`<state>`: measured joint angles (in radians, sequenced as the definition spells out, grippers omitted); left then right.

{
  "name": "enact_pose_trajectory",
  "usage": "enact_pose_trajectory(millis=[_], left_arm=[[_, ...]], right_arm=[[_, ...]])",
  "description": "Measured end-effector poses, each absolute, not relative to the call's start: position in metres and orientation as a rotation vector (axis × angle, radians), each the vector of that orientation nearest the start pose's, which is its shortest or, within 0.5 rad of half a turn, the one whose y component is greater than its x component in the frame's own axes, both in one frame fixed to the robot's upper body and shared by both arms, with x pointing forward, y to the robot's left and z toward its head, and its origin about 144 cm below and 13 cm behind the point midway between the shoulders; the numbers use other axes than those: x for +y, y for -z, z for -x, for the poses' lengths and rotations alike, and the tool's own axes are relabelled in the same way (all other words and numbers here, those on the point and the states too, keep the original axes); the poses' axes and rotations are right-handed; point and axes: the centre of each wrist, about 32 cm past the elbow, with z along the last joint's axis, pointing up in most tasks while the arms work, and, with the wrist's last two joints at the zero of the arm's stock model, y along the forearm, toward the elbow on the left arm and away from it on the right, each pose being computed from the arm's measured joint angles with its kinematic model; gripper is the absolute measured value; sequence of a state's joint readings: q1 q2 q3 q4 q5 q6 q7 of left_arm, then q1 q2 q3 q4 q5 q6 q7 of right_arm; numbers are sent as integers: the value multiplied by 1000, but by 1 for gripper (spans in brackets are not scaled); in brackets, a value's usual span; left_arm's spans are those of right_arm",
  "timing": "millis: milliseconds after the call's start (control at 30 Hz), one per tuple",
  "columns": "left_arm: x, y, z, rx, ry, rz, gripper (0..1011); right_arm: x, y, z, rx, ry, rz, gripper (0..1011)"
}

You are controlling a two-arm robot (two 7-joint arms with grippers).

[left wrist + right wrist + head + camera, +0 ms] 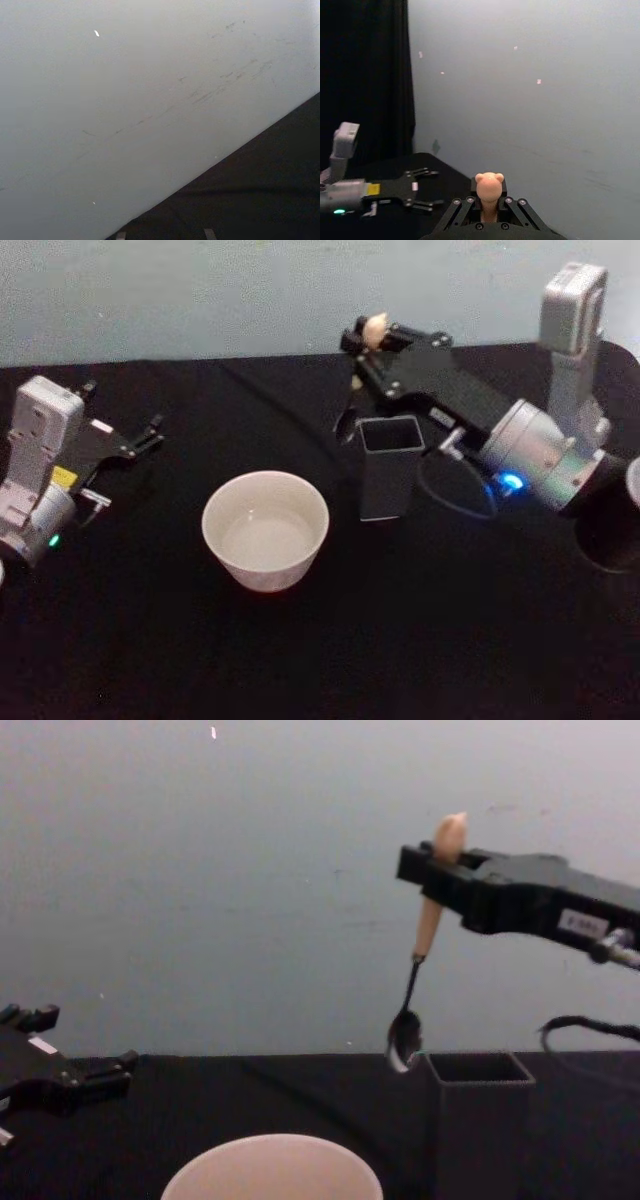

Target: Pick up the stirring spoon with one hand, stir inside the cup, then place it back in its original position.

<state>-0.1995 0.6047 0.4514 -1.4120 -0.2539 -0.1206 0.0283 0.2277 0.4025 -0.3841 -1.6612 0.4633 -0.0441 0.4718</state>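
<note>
My right gripper [432, 870] is shut on the beige knob-topped handle of the stirring spoon [428, 925]. The spoon hangs upright in the air, its dark bowl just above and left of the dark grey square holder [478, 1120]. In the head view the right gripper [366, 340] and spoon [375, 330] are behind the holder [390, 480]. The knob [489, 186] stands up between the fingers in the right wrist view. The pale round cup [265, 530] stands left of the holder, apart from it. My left gripper [150, 435] is held open above the table at the far left.
A black cable loop [455, 485] hangs from my right arm just right of the holder. The dark round object [610, 530] at the right edge is part of my right arm. A pale wall [250, 870] rises behind the table.
</note>
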Motion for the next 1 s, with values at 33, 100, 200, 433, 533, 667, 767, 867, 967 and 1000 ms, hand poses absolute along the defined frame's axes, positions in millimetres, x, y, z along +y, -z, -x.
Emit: enact_pose_trajectory(millis=[33, 100, 200, 433, 533, 667, 767, 867, 967, 1000], left_arm=[[310, -1140, -489, -285, -1248, -304, 1001], [310, -1140, -489, -285, -1248, -304, 1001], [310, -1140, -489, -285, -1248, -304, 1001], [310, -1140, -489, -285, -1248, -304, 1001], [310, -1140, -489, -285, -1248, -304, 1001], [310, -1140, -489, -285, -1248, -304, 1001], [310, -1140, -489, -285, -1248, -304, 1001], [310, -1140, -489, -285, -1248, -304, 1001], [310, -1140, -489, -285, -1248, -304, 1001], [310, -1140, -489, -285, -1248, -304, 1001]], right_arm=[[-217, -1219, -494, -138, 690, -134, 175], [-213, -1218, -494, -135, 674, -132, 175], [-206, -1215, -494, -133, 648, -128, 175], [-194, -1206, -493, -129, 590, -121, 175], [-189, -1202, -492, -126, 570, -115, 175], [-184, -1196, -492, -116, 552, -107, 175], [-180, -1190, -492, -103, 541, -100, 175], [-179, -1186, -491, -97, 537, -99, 175], [-176, -1182, -491, -90, 534, -97, 175], [-176, -1180, -491, -87, 534, -97, 175]])
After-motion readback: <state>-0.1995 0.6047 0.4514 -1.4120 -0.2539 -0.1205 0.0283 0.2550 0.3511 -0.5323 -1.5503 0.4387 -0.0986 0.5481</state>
